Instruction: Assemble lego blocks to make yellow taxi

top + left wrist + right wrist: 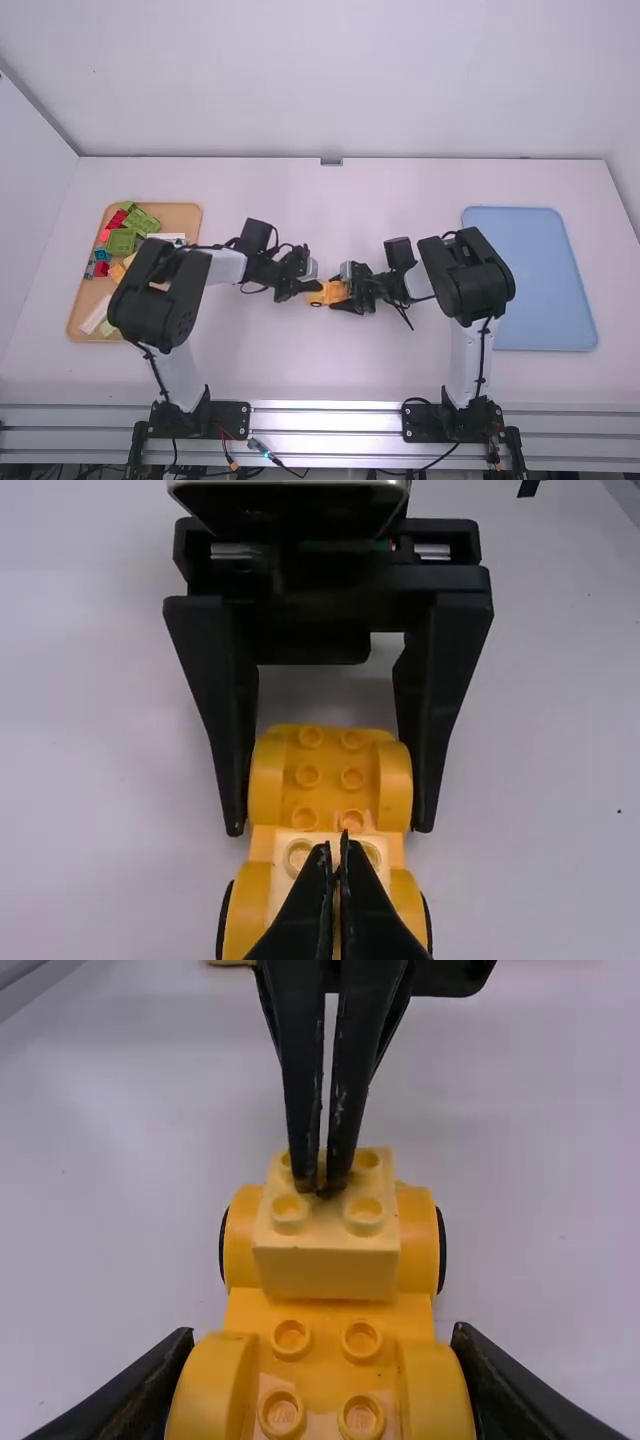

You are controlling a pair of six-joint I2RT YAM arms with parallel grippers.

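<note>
With the right black two-finger gripper [347,290], grips the yellow-orange plastic brick car [328,293] by its sides, just below the frame's centre in the high view. With the left black gripper [314,287], fingers closed together, touches the pale-yellow studded brick [327,1272] atop it.

White table [400,190], matte top. Tan tray [182,216] flat on it at the left, blue tray [540,280] flat at the right. Yellow wheeled lego build [328,294] mid-table, between the trays, well apart from both.
</note>
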